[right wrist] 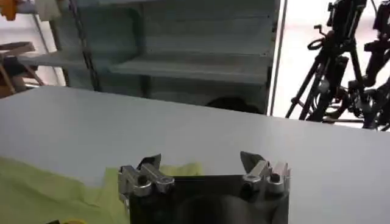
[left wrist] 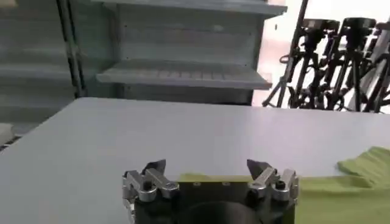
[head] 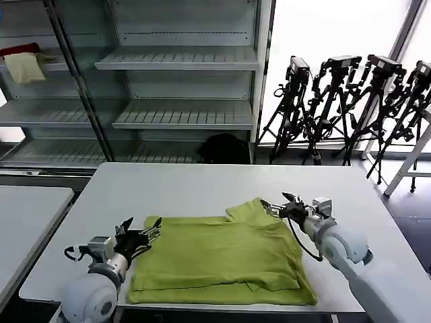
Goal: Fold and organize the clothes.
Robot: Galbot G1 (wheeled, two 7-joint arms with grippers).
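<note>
One plain green T-shirt [head: 222, 259] lies flat on the white bench [head: 202, 185], near its front edge, with no print or readable label. Two pincers flank the shirt. The left pincer [head: 152, 227] hovers at the shirt's left edge, fingers spread. The right pincer [head: 275, 205] hovers over the shirt's far right corner, fingers spread too, pinching nothing.

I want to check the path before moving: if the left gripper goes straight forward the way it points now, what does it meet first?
Probably the T-shirt: the open left gripper sits at its far left corner, pointing along that edge. Past it, bare table looks free, though depth is unclear.
</note>
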